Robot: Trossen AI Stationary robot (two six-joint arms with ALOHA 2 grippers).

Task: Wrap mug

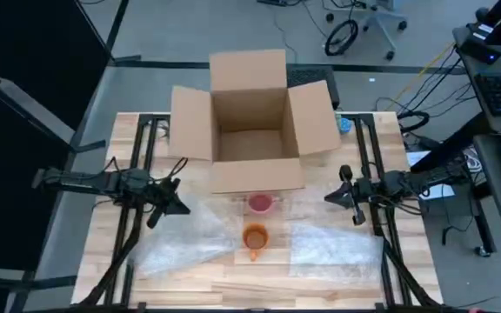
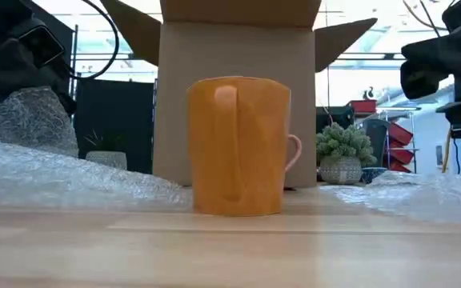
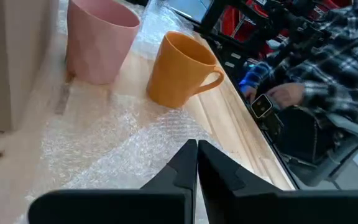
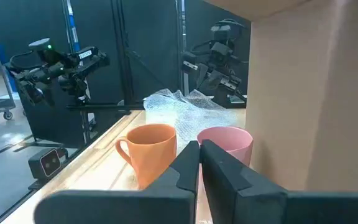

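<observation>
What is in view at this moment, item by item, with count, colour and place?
Orange mug: one, orange, upright at table centre, handle toward the front edge.
Pink mug: one, pink, upright between the orange mug and the box.
Cardboard box: one, brown, flaps open, at the back of the table.
Bubble wrap sheets: two, clear, one front left, one front right.
Table: one, light wood.
Potted plant: one, green, in the room beyond.
Person: one, plaid sleeve, beside the table.
Left gripper: dark, over the left sheet, jaws shut.
Right gripper: dark, right of the pink mug, jaws shut.
</observation>
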